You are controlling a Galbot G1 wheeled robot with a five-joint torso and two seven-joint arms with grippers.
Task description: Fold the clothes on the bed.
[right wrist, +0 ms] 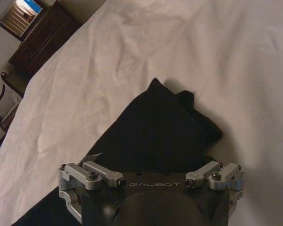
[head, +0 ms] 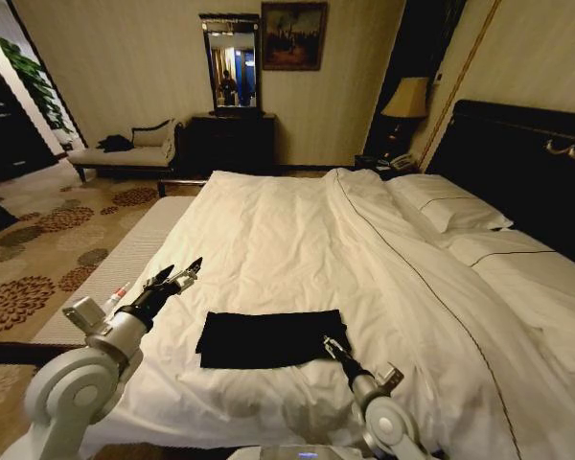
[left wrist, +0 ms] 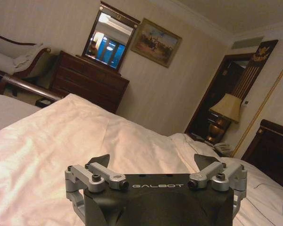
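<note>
Shirt [head: 271, 337] lies low centre of head view, on near part of bed [head: 297, 240], already a flat black rectangle, long side running left-right. No lettering visible. Looks partly folded; judged mid-task, at least one fold left.

L gripper [head: 177, 275] at lower left of head view, raised above duvet, left of shirt & apart from it. Jaws spread, holding nothing; left wrist view shows both tips wide apart w/ white duvet beyond.

R gripper [head: 332, 347] at lower centre-right, right at shirt's near right corner. Right wrist view: shirt [right wrist: 155, 134] directly ahead, one bunched corner poking up toward frame centre. R jaws look spread; tips sit against dark cloth, so contact w/ fabric can't be told.

Risks from here (judgement):
- Black tips on black cloth: R could close on one layer only, so stack peels apart when lifted.
- Bunched corner: a fold over it would trap a lump, edge ends crooked.
- Duvet soft & wrinkled: jaws pressing down may pinch white cover along w/ shirt, dragging bedding.
- L is well off cloth; if R pulls alone, shirt likely slides or skews instead of folding, since nothing pins far side.
- Shirt near side edge of bed; a pull toward robot could tip it off mattress.

Pillows [head: 448, 206] upper right, clear of work.
</note>
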